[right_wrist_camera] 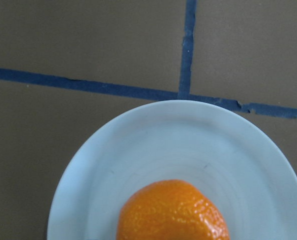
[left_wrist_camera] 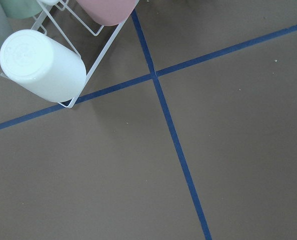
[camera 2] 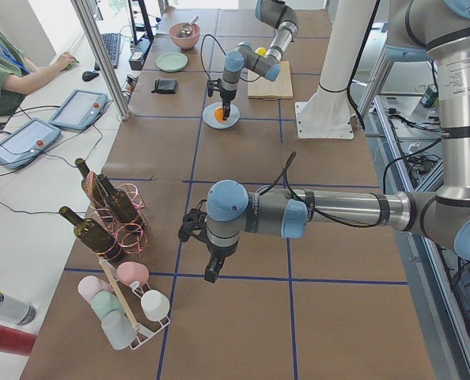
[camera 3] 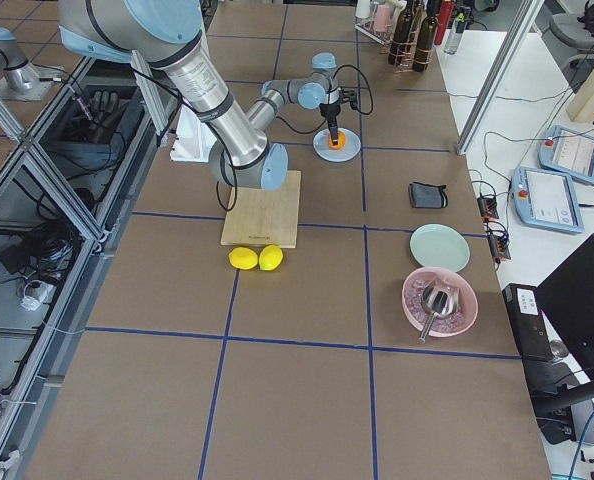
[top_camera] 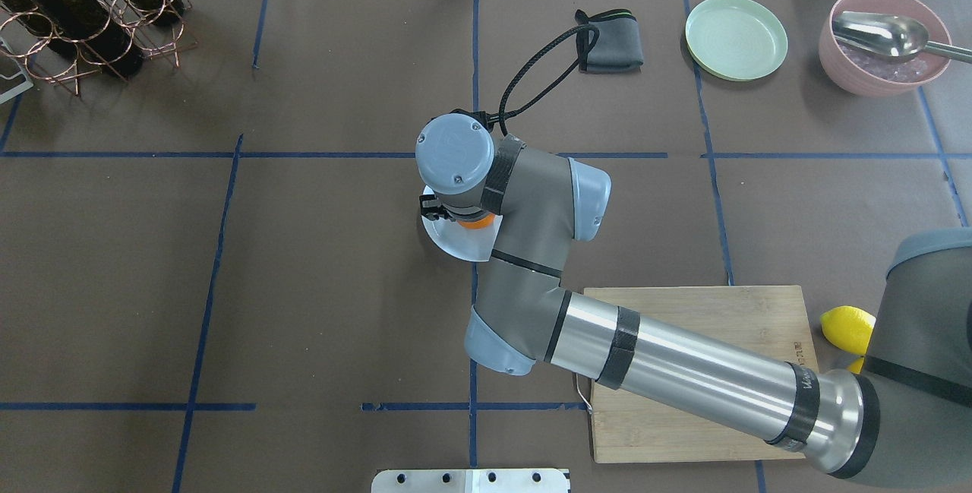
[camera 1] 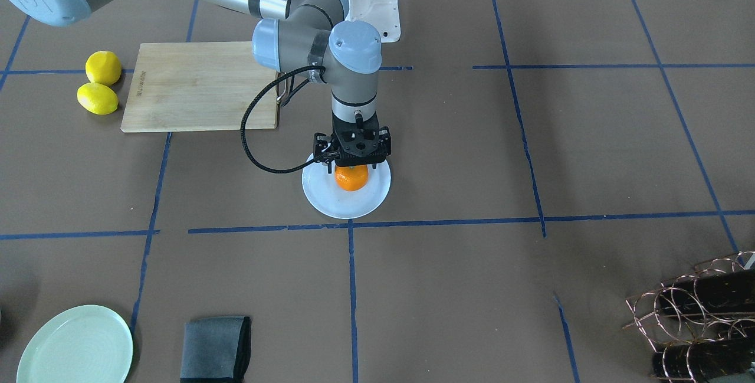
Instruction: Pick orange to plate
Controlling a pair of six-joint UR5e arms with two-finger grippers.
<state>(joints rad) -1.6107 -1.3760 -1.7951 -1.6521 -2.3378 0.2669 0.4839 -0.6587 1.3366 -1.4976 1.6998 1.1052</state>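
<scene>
1. The right gripper (camera 1: 352, 160) is positioned directly over the orange (camera 1: 351, 179). Its fingers are open, so it is not gripping the orange.
2. The orange is seated on the plate (camera 1: 328, 199), well inside the rim.
3. The plate is located mid-desk, just on the robot's side of a blue tape junction (camera 1: 351, 223).
4. The left gripper (camera 2: 212, 271) is seen above the desk's left end, near the cup rack (camera 2: 132, 317). It is open.

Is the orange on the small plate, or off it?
On it: the orange lies inside the plate's rim in the right wrist view.
</scene>
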